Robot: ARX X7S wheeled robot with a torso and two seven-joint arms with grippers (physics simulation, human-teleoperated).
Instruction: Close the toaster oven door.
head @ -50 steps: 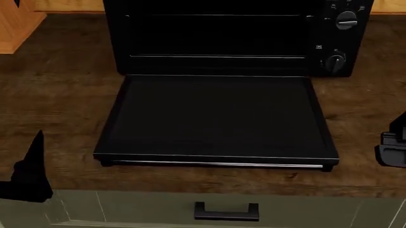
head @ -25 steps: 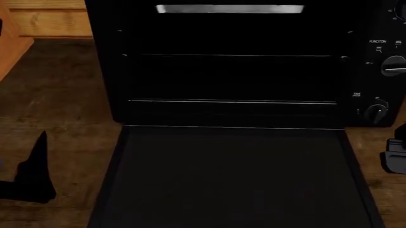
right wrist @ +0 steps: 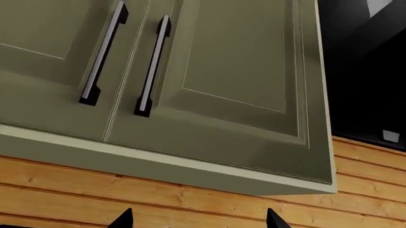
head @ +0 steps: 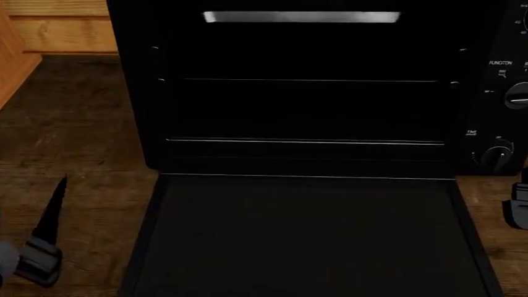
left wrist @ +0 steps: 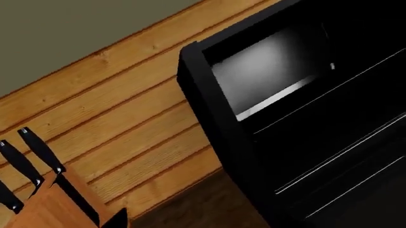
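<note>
The toaster oven (head: 132, 93) fills the head view, its cavity open with wire racks (head: 305, 142) showing. The toaster oven door (head: 305, 241) lies flat on the counter in front of it, and its front edge runs out of the picture. My left gripper (head: 56, 198) is over the counter, left of the door and clear of it. One fingertip (left wrist: 120, 221) stands far off to the side in the left wrist view, which faces the oven (left wrist: 216, 123). My right gripper (head: 520, 207) hovers off the door's right edge. Its fingertips (right wrist: 125, 219) stand wide apart with nothing between them.
Three knobs (head: 498, 156) sit on the oven's right panel. A wooden knife block (left wrist: 57, 204) stands left of the oven against the plank wall (left wrist: 127, 109). Pale green wall cabinets (right wrist: 241, 71) with bar handles hang overhead. The counter (head: 74, 124) is dark wood.
The head view has closed in on the oven, so the door's front edge, its handle and the drawer below have dropped out of sight. My left gripper sits lower in the view.
</note>
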